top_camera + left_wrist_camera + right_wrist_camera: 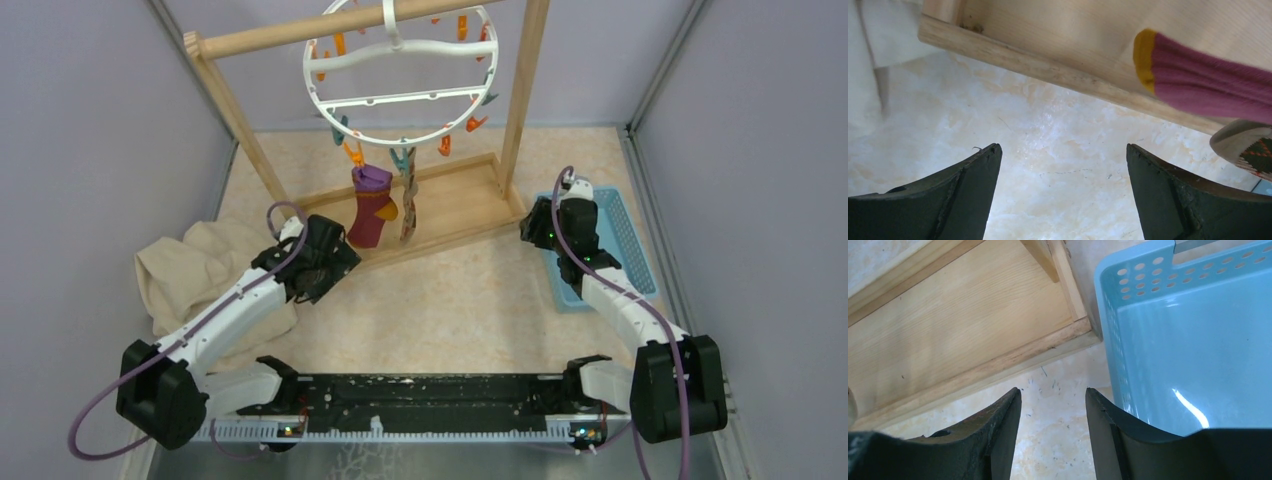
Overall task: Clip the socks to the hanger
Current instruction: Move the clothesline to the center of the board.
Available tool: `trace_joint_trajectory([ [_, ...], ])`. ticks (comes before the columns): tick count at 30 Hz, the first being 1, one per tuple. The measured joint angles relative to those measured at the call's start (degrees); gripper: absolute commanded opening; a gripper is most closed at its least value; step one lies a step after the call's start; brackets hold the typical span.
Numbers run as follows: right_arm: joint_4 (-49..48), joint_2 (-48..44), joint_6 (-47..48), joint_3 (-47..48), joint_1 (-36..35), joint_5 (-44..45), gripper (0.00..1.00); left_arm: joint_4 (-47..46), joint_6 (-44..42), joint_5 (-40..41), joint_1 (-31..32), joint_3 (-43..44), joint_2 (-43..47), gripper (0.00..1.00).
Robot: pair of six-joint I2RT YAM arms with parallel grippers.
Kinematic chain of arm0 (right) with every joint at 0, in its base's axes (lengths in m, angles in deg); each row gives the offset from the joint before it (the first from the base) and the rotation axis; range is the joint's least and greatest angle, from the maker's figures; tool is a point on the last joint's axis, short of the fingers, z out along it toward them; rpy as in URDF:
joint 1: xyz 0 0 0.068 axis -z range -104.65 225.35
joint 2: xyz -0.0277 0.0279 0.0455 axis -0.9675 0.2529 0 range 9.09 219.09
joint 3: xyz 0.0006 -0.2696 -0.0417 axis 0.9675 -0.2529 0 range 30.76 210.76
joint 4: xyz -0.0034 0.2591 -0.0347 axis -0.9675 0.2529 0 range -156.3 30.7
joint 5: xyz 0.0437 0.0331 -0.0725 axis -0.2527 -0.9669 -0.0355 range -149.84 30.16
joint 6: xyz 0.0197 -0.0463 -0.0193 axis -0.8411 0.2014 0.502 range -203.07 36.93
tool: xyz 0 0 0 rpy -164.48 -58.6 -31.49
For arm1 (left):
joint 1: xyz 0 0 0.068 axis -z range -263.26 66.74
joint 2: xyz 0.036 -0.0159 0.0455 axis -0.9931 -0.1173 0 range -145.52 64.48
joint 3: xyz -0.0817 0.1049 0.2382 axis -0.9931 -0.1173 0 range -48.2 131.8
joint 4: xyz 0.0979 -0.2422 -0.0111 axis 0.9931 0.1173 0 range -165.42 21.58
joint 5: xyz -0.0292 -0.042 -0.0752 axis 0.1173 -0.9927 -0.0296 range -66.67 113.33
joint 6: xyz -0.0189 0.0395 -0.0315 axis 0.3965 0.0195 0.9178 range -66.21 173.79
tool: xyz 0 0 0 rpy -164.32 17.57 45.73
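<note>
One pale bench (450,300) carries a wooden stand (525,100) at the far middle, a crumpled beige cloth (190,265) at the left and a blue basket (640,250) at the right. From the stand's top rail hangs the white hanger (398,99), and clips (352,153) on its near rim hold the maroon sock (368,215) and, just right of it, the brown-tan sock (408,205), both dangling over the stand's base. Near-left of the maroon sock the left hand (1063,148) gapes wide and empty, while the right hand (1053,390), partly open and empty, hovers by the basket's left wall.

Socks (372,208) hang below the hanger (400,98), basket (625,240) at right.
</note>
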Motion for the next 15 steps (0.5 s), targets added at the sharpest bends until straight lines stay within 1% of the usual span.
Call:
trace_joint_trajectory([
  [2, 0.0, 0.0, 0.0, 0.0, 0.0, -0.6, 0.5, -1.7, 1.7, -2.1, -0.7, -1.5, -0.9, 0.97],
  [3, -0.1, 0.0, 0.0, 0.0, 0.0, -0.9, 0.5, -2.3, 2.5, -2.8, -1.0, -2.1, -1.1, 0.94],
  [6, -0.3, 0.0, 0.0, 0.0, 0.0, -1.6, 0.5, -5.3, 5.4, -3.7, -1.6, -4.3, -1.1, 0.91],
  [12, -0.7, 0.0, -0.2, 0.0, 0.0, -3.0, 0.5, -14.7, 9.2, -0.2, -2.4, -10.2, 2.3, 0.95],
  [15, -1.7, 0.0, -0.4, 0.0, 0.0, -3.7, 0.5, -18.6, 10.0, 1.7, -3.8, -10.4, 1.5, 0.95],
])
